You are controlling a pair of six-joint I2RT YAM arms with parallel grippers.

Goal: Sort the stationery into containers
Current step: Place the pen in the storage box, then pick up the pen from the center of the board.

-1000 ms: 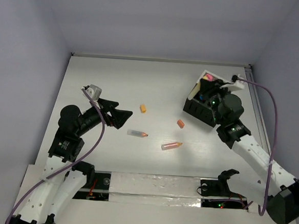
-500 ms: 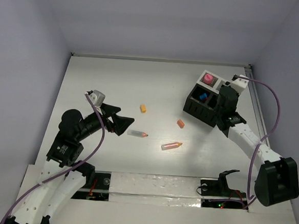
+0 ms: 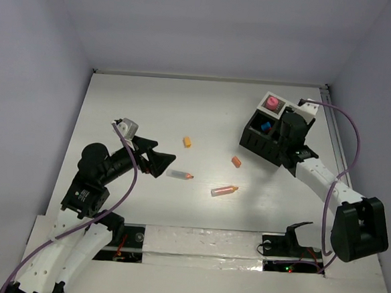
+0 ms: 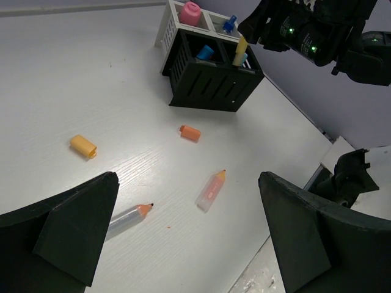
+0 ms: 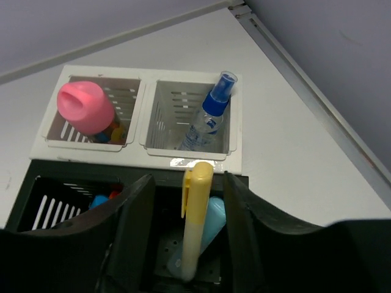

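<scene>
The black box (image 3: pixel 258 139) with a white-edged rim stands at the right; it also shows in the left wrist view (image 4: pixel 208 85). My right gripper (image 3: pixel 284 131) hangs over its near right compartment, jaws open. A yellow pen (image 5: pixel 197 220) stands between the fingers, touching neither, beside a light-blue piece (image 5: pixel 211 223). A pink round piece (image 5: pixel 85 107) and a blue-capped bottle (image 5: pixel 208 119) sit in the white compartments. My left gripper (image 3: pixel 161 156) is open and empty, just left of a clear orange-tipped stick (image 3: pixel 179 175). An orange-clear stick (image 3: pixel 224 190) lies nearby.
A small yellow-orange piece (image 3: pixel 187 142) and an orange block (image 3: pixel 236 161) lie on the white table between the arms. The table's right rail (image 3: pixel 333 139) runs to the right of the box. A purple cable (image 3: pixel 347 140) loops from the right wrist.
My right gripper has moved down and to the right over the box, so the pink piece and compartments now show. My left gripper has hardly moved.
</scene>
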